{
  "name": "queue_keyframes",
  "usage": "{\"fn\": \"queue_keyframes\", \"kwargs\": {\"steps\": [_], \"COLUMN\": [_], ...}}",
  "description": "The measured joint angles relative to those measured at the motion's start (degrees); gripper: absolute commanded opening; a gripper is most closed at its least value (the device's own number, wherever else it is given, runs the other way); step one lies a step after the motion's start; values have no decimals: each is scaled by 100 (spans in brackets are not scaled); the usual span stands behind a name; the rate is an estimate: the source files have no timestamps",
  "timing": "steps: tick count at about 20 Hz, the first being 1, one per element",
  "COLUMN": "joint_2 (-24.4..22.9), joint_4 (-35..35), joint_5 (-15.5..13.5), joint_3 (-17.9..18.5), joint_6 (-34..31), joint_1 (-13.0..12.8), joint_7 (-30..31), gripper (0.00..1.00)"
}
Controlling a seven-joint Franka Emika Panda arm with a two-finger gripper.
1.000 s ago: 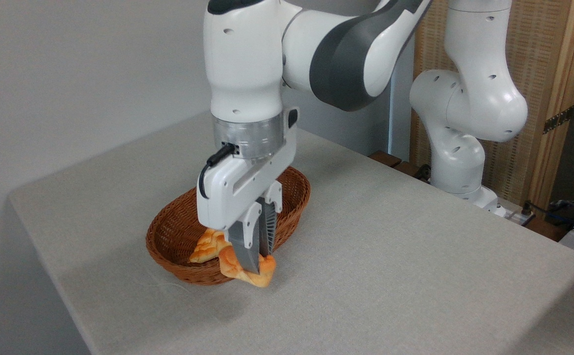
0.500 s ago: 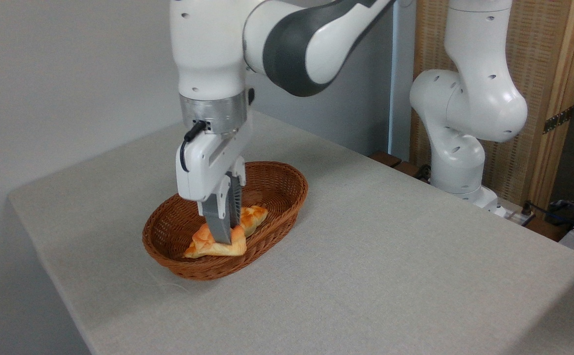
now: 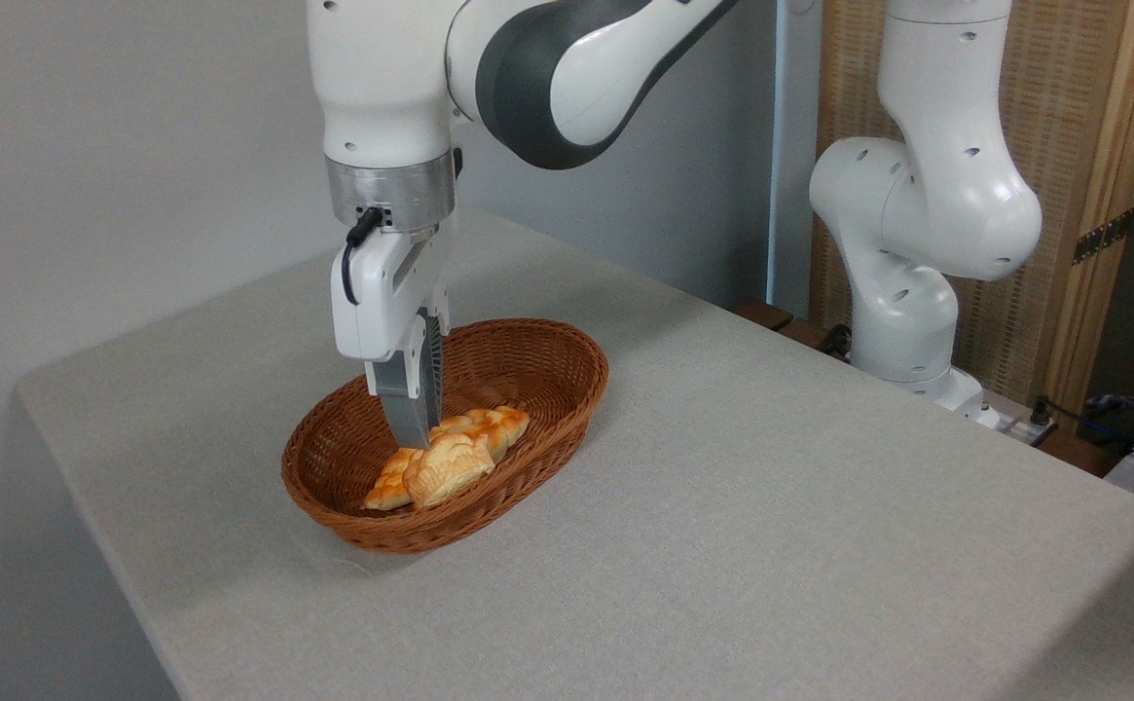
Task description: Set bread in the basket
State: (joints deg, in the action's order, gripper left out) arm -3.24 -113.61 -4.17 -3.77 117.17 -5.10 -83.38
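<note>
Bread (image 3: 448, 468) lies inside the basket (image 3: 547, 343), at the near end around 7 o'clock of the oval – lumpy golden-orange bun, leaning on a longer braided loaf (image 3: 485, 425) that runs behind it toward 2 o'clock. Both sit on the wicker floor, the bun close to the near wall

Gripper (image 3: 413, 435) hangs straight down over the basket, tips just above and at 11 o'clock of the bun. Seen edge-on, the fingers overlap, so cannot tell if they are spread or pressed together; nothing visibly pinched, bun looks free of them

Basket sits on the grey table (image 3: 722, 526), left of centre, long axis running 8 to 2 o'clock. Arm comes in from the top of frame; a second arm's base stands at the table's 3 o'clock edge in front of a wood-framed screen (image 3: 1073, 127) – grey wall behind at 10 o'clock
</note>
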Motion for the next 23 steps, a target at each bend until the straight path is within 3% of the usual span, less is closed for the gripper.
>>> {"fn": "queue_keyframes", "kwargs": {"steps": [2, 17, 23], "joint_2": [0, 39, 27], "joint_4": [0, 20, 111], "joint_5": [0, 0, 0], "joint_3": [-37, -174, -133], "joint_6": [-7, -68, -68], "joint_1": [-1, 25, 57], "joint_7": [349, 4002, 4303], "gripper": [100, 100, 100]}}
